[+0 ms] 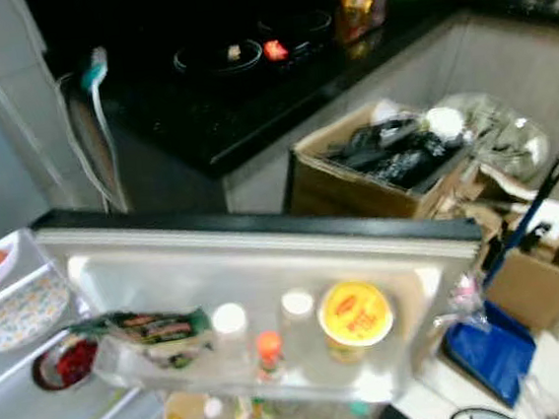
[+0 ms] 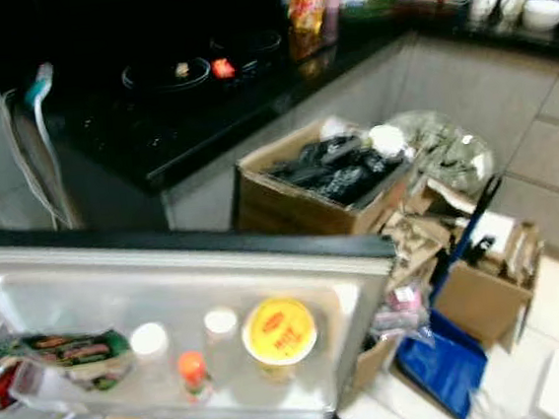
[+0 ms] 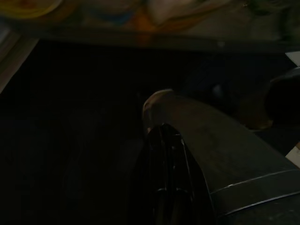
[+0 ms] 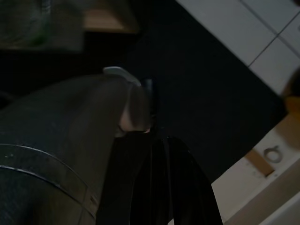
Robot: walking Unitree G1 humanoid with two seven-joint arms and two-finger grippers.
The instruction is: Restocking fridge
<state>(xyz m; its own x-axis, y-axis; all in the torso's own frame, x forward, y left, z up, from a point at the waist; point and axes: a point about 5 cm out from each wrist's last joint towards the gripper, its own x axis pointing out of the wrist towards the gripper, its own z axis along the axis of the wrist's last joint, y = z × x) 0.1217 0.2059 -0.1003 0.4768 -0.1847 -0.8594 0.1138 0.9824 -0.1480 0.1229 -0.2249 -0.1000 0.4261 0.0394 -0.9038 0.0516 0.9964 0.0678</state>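
- Fridge door [image 1: 262, 233]: we see it open; shelf holds yellow-lidded jar [image 1: 355, 313], label unreadable.
- Left pincer [image 3: 164, 164], right pincer [image 4: 164, 173]: fingers together, holding nothing, in dark shade.

Home kitchen: stove [image 1: 244, 49], open fridge door [image 1: 259, 301]

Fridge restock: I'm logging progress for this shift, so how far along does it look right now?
Done: the fridge door stands open, and its shelf already holds a yellow-lidded jar, white-capped bottles and a green packet. In hand: nothing that can be made out; both wrist views are dark, with each end effector hanging low. Left: whether more items await cannot be told; the door is not yet closed.
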